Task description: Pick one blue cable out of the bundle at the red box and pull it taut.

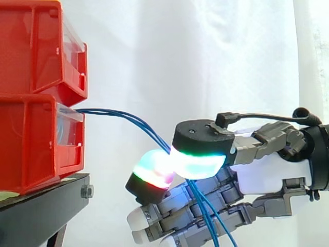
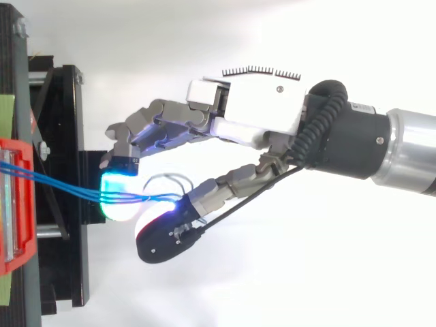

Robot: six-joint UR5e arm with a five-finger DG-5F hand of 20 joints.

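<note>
Ahead of the fingertips, away from the wrist, the blue cables (image 1: 105, 111) leave the lower red box (image 1: 36, 149) and sag toward the hand (image 2: 245, 109). Its thumb and a finger are pinched together on them between glowing pads (image 1: 198, 164); several strands seem to sit in the pinch, not one alone. Past the pinch the strands drop loose beneath the palm. Their long axis runs from box to hand, roughly along the arm's line, so tautening looks like a straight draw back toward the wrist. Below the box a black stand (image 1: 41, 211) sits well clear of the fingers. Behind the wrist the room looks open, with a white curtain (image 1: 205, 62) beyond.
</note>
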